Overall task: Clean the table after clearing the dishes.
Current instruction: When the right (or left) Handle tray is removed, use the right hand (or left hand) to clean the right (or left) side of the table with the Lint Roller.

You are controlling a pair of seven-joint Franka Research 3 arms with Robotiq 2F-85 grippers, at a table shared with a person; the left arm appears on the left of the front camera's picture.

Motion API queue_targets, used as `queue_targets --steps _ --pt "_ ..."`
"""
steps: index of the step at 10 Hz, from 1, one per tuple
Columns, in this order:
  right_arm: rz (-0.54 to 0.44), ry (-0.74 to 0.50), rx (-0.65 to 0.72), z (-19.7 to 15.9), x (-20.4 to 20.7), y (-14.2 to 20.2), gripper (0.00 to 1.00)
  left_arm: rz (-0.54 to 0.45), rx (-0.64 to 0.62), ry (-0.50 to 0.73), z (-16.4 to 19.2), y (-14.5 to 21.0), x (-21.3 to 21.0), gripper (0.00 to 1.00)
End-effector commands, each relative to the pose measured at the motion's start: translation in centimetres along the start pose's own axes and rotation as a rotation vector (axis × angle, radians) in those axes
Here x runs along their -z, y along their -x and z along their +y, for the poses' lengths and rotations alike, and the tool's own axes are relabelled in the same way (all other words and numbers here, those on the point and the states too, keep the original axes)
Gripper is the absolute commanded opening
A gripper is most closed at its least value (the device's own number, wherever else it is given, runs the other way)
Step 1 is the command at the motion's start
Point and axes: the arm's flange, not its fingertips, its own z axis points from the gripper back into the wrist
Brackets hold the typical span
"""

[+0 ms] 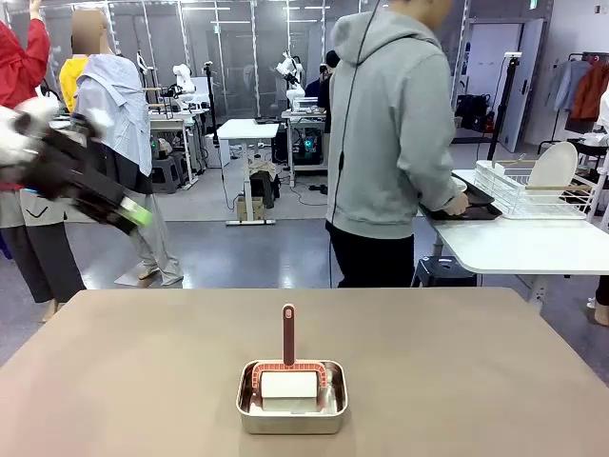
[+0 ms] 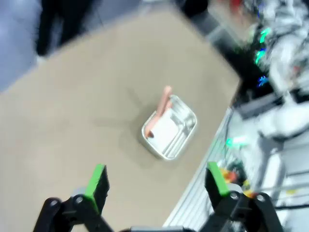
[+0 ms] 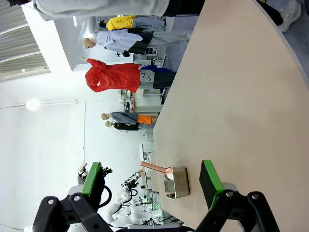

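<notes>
In the front view, the left end effector (image 1: 133, 214) hangs blurred above the tabletop's (image 1: 457, 381) left edge, and here we cannot tell its opening. Well below it and off to its right sits a steel pan (image 1: 244, 405) holding a roller (image 1: 288, 385), its reddish handle (image 1: 288, 333) leaning over the pan's far rim. Beyond, a person (image 1: 395, 133) stands at a white table (image 1: 514, 249), where one plate (image 1: 554, 164) stands in a wire rack (image 1: 519, 195).

In the left wrist view, the left end effector (image 2: 157, 186) stands wide and empty. The pan lies ahead of it, between the lines of its two fingers, well apart.

In the right wrist view, the right end effector (image 3: 150, 181) is also wide and empty, and the pan shows far ahead between its fingers.

We judge the roller light, with a stiff handle and a soft white roll. We would grip the handle at its free upper end. The smooth pan is loose and may slide or lift with it.
</notes>
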Motion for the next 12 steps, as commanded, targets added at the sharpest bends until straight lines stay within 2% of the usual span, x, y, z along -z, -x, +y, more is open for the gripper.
queue_targets --steps 1,2,3,4,5,10,12 --pt "0.007 0.000 -0.008 0.3 -0.3 0.2 1.00 0.249 0.317 -0.099 0.3 0.2 6.0 1.00" --pt "0.007 0.000 -0.008 0.3 -0.3 0.2 1.00 0.294 0.349 -0.128 0.0 0.5 9.4 1.00" --pt "0.007 0.000 -0.008 0.3 -0.3 0.2 1.00 0.288 0.364 -0.109 -0.2 1.3 11.7 1.00" --pt "0.007 0.000 -0.008 0.3 -0.3 0.2 1.00 0.219 0.353 -0.061 0.1 2.0 11.9 1.00" --pt "0.007 0.000 -0.008 0.3 -0.3 0.2 1.00 0.331 0.316 -0.056 -2.0 0.0 11.9 1.00" --pt "0.007 0.000 -0.008 0.3 -0.3 0.2 1.00 0.311 0.329 -0.058 -1.6 0.1 12.3 1.00" --pt "0.007 0.000 -0.008 0.3 -0.3 0.2 1.00 0.400 0.530 -0.120 -4.1 -4.7 13.0 1.00"
